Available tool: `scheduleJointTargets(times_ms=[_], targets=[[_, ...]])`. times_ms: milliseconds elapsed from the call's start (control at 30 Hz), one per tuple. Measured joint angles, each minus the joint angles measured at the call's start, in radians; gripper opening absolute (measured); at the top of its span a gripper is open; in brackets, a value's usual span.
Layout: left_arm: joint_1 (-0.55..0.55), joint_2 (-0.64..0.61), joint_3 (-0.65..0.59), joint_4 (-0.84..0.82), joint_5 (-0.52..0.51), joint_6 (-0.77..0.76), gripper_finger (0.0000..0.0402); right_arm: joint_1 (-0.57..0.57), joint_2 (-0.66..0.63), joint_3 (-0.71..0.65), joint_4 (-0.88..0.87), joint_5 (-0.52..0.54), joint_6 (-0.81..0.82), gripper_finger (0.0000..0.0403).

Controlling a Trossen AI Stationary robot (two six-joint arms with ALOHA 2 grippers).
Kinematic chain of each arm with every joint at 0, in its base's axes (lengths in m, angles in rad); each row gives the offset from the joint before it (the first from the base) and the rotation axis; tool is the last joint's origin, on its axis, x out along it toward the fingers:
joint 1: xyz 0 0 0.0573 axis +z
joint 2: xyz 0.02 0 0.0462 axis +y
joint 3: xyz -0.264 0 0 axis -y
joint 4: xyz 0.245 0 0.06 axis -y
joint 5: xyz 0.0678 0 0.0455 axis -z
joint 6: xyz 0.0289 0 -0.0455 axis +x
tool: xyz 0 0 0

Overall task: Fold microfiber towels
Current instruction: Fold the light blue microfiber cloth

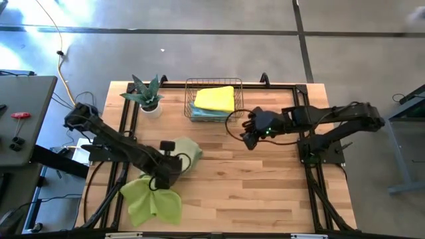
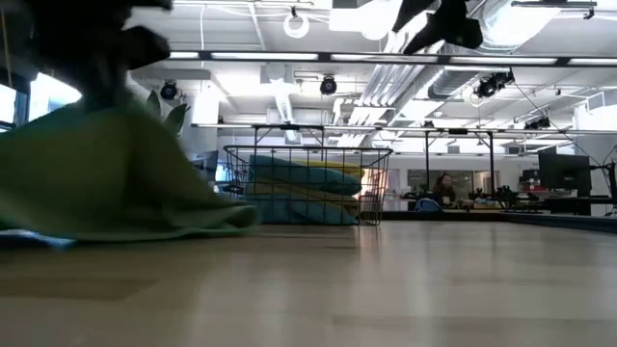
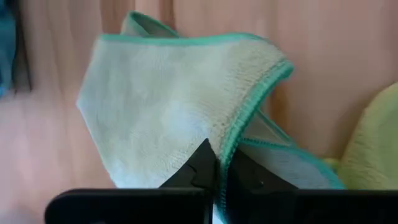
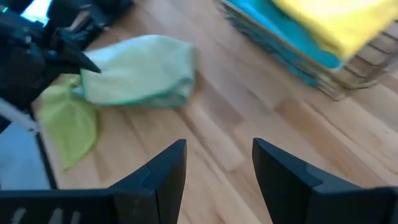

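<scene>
At lower left of the high view we see the left gripper pinched tight on the pale sage towel, while the right gripper, at centre right, hangs empty with jaws apart.

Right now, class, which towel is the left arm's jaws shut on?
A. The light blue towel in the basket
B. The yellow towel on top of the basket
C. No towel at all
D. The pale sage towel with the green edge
D: in the left wrist view the left gripper has its jaws pinched shut on the green-trimmed edge of the pale sage towel, while the yellow towel lies in the wire basket.
</scene>
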Motion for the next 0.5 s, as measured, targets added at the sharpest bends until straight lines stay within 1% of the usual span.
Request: scheduleJointTargets(times_ms=[67, 200, 333, 400, 500], targets=[[0.016, -0.011, 0.025, 0.056, 0.024, 0.029, 0.0005, 0.034, 0.012, 0.000, 0.058, 0.004, -0.031, 0.0177], [0.055, -0.013, 0.107, 0.140, 0.036, 0.057, 0.0002, 0.138, 0.006, 0.002, 0.185, 0.021, -0.159, 0.0177], [0.109, -0.012, 0.214, 0.226, 0.016, 0.051, 0.0002, 0.253, -0.005, 0.018, 0.230, 0.131, -0.268, 0.0177], [0.139, -0.012, 0.263, 0.274, -0.007, 0.035, 0.0001, 0.304, -0.009, 0.018, 0.220, 0.189, -0.294, 0.0177], [0.184, -0.012, 0.329, 0.334, -0.010, 0.014, 0.0001, 0.364, -0.008, 0.018, 0.212, 0.257, -0.319, 0.0177]])
